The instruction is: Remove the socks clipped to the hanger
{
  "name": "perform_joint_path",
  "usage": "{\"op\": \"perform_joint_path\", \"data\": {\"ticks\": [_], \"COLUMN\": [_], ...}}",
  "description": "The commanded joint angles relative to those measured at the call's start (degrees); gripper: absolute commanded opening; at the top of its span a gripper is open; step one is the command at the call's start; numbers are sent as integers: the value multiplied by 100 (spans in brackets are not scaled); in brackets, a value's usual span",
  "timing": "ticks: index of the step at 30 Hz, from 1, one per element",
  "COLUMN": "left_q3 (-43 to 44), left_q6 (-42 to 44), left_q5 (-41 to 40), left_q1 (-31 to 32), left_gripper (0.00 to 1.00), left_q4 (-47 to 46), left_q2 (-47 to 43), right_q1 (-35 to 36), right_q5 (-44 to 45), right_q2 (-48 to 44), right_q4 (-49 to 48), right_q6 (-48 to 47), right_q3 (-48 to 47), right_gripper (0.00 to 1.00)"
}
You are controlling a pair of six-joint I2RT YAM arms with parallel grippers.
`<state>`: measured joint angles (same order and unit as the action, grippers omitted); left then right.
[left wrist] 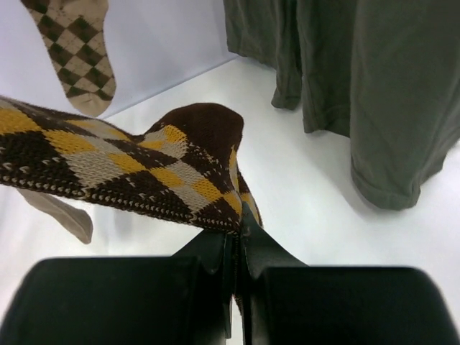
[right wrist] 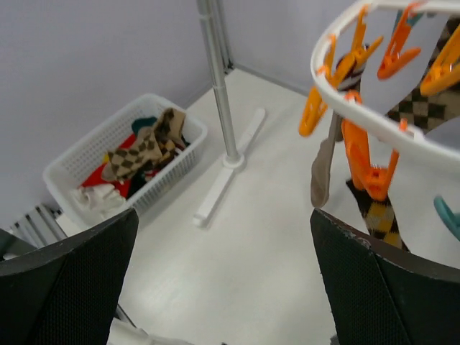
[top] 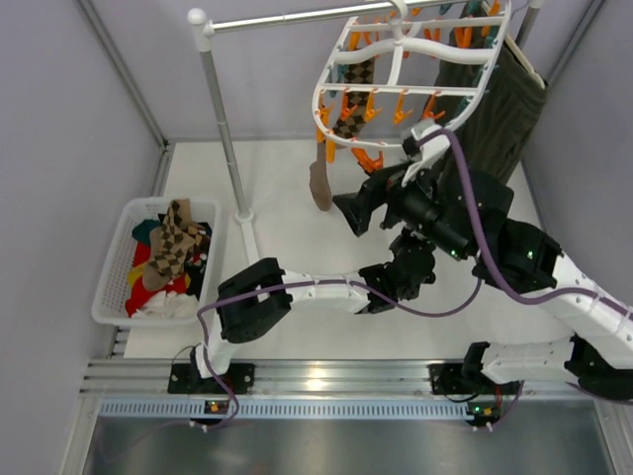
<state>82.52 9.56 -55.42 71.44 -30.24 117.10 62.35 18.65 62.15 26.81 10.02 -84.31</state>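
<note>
The white oval hanger (top: 413, 71) hangs from the rail with orange clips. An argyle sock (top: 353, 116) and a tan sock (top: 320, 184) hang clipped from its near-left rim. My left gripper (left wrist: 238, 224) is shut on the edge of a brown and yellow argyle sock (left wrist: 136, 164), which stretches away to the left. In the top view that gripper is hidden under the right arm. My right gripper (right wrist: 224, 253) stands wide open below the hanger's rim (right wrist: 343, 92), with nothing between its fingers (right wrist: 392, 287). An orange clip (right wrist: 368, 164) grips the brown and yellow sock (right wrist: 382, 220) just above the right finger.
A white basket (top: 115, 259) at the left holds several loose socks. The white rail stand's pole (top: 226, 129) and foot (top: 247, 237) rise between basket and hanger. A dark olive garment (top: 495, 109) hangs at the right, behind the hanger. Grey walls close both sides.
</note>
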Motion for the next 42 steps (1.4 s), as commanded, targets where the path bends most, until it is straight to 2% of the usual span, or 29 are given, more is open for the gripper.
{"op": "perform_joint_path", "data": {"ticks": [1,4,6,7,10,15,19,24,35,40,42], "left_q3": [343,423,458,475,502,555,546,546,432,370,318], "left_q6": [318,310,309,318,353,406,423,424,371,309,283], "left_q5": [-188,-206,-197,-215,-206,-180,-180,-119,31,84,101], "left_q1": [168,212,213,213,213,221,221,221,213,213,213], "left_gripper": [0,0,0,0,0,0,0,0,0,0,0], "left_q4": [-52,-52,-52,-61,-61,-61,-70,-70,-79,-79,-87], "left_q2": [111,129,147,164,208,226,190,155,103,68,24], "right_q1": [-21,58,163,207,366,498,498,489,129,14,6], "right_q5": [514,1437,2146,2377,3063,4223,4594,5181,5138,5464,5700], "right_q2": [525,1254,1562,1877,2423,2811,3285,3584,3866,3787,3630], "right_q4": [498,1510,1818,2106,2582,2514,2654,2374,2092,1627,1188], "right_q6": [-53,-149,-289,-334,-422,-650,-730,-940,-1274,-1424,-1617], "right_q3": [-1138,-1929,-2376,-2545,-3143,-3354,-3714,-3812,-3750,-3382,-3066], "right_gripper": [100,98,93,88,81,79,78,75,70,62,61]}}
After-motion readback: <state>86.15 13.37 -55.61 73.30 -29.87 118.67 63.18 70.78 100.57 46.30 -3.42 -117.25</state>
